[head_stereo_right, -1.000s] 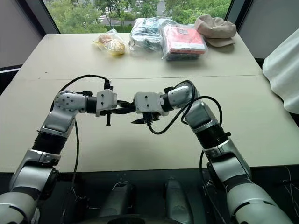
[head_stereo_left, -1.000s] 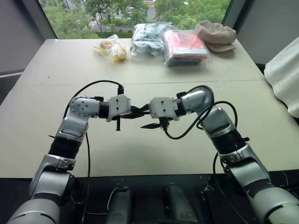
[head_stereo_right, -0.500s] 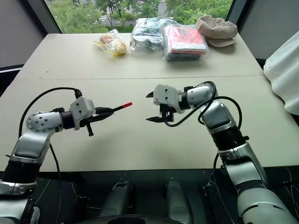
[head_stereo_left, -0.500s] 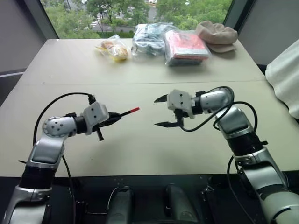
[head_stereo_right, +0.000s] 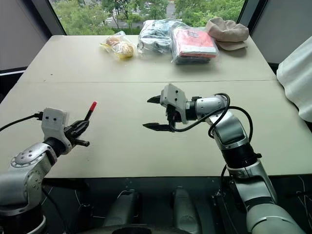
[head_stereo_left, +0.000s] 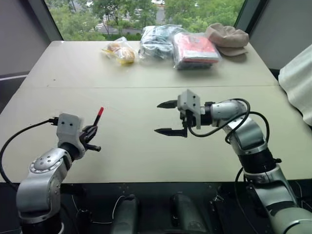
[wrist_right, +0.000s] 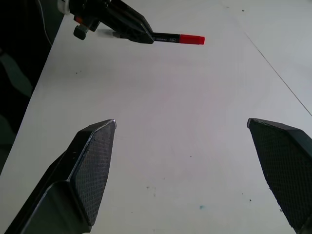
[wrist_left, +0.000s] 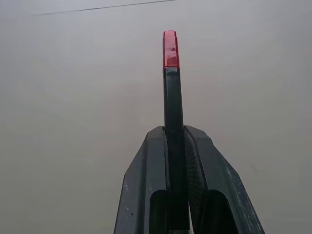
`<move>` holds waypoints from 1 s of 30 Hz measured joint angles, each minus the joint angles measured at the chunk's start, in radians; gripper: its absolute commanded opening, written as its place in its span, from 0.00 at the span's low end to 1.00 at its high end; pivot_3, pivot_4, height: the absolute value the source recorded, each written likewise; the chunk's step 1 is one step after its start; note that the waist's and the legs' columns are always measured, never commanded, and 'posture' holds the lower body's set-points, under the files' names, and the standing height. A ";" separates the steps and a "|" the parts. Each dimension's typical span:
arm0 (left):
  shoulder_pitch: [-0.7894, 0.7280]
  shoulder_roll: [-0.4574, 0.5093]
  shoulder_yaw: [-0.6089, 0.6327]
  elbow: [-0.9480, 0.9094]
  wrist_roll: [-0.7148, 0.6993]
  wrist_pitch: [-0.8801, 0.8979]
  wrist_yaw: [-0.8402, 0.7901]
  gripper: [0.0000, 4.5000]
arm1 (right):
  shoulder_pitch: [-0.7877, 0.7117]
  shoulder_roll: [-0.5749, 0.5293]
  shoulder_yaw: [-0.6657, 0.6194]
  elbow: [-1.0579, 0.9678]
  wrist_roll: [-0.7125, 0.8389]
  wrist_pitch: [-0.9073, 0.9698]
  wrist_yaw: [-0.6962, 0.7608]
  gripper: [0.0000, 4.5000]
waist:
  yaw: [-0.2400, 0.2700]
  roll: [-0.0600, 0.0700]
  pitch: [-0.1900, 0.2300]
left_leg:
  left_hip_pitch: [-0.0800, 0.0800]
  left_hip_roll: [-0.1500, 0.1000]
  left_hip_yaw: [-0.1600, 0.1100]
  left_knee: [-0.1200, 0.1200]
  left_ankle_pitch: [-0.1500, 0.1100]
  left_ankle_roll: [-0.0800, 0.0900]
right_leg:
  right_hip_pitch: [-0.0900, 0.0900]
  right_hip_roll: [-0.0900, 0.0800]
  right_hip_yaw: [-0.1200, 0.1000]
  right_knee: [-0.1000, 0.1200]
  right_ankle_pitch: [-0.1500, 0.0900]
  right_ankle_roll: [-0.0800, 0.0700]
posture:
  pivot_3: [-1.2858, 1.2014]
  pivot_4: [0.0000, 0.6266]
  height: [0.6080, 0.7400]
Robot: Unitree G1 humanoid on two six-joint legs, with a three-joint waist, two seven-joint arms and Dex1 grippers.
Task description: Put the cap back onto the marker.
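Note:
My left gripper (head_stereo_left: 91, 130) is low at the near left of the table and shut on the black marker (wrist_left: 173, 97). The marker juts out past the fingers and slants up and away from me. The red cap (head_stereo_left: 100, 110) sits on its far end, seen close in the left wrist view as cap (wrist_left: 170, 48). My right gripper (head_stereo_left: 157, 117) hovers over the middle of the table, pointing left toward the marker, open wide with nothing between its fingers. The right wrist view looks across bare tabletop at the marker (wrist_right: 165, 37) and cap (wrist_right: 191, 39), well apart from the right gripper (wrist_right: 181, 122).
Along the table's far edge lie a yellow snack bag (head_stereo_left: 117, 51), clear plastic bags (head_stereo_left: 158, 39), a red packet (head_stereo_left: 194, 48) and a beige hat (head_stereo_left: 226, 36). A white cloth (head_stereo_left: 298, 78) hangs at the right. A seam (head_stereo_left: 146, 87) crosses the beige table.
The two grippers were together at the middle; the left one has drawn back to the left with the marker and turned it to point away. The right gripper has opened wide.

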 measured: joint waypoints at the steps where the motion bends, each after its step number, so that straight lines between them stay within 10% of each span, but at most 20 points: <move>1: 0.006 -0.009 0.011 0.001 0.000 0.017 0.022 0.00 | -0.005 0.000 -0.003 0.000 0.008 0.004 -0.001 0.99 | 0.000 0.000 0.000 | 0.000 0.000 0.000 0.000 0.000 0.000 | 0.000 0.000 0.000 0.000 0.000 0.000 | 0.52 0.24 1.00; 10: 0.012 -0.011 0.054 0.048 0.018 0.033 0.117 0.00 | -0.010 -0.012 -0.009 0.000 0.024 0.008 -0.020 0.99 | 0.000 0.000 0.000 | 0.000 0.000 0.001 0.000 0.000 0.000 | 0.000 0.000 0.000 0.000 0.000 0.000 | 0.52 0.24 1.00; 18: 0.013 -0.018 0.055 0.069 -0.005 0.012 0.125 0.98 | -0.009 -0.023 -0.009 0.000 0.026 0.014 -0.038 1.00 | 0.000 0.000 0.000 | 0.000 0.000 0.001 0.000 0.000 0.000 | 0.000 0.000 0.000 -0.001 0.000 -0.001 | 0.52 0.24 1.00; 30: 0.002 -0.095 0.066 -0.101 -0.031 0.091 0.224 0.99 | -0.116 -0.118 -0.017 0.084 0.077 0.000 0.097 1.00 | 0.000 0.000 0.000 | 0.000 0.000 0.001 0.000 0.000 0.000 | 0.000 0.000 0.000 -0.002 0.000 -0.001 | 0.52 0.24 1.00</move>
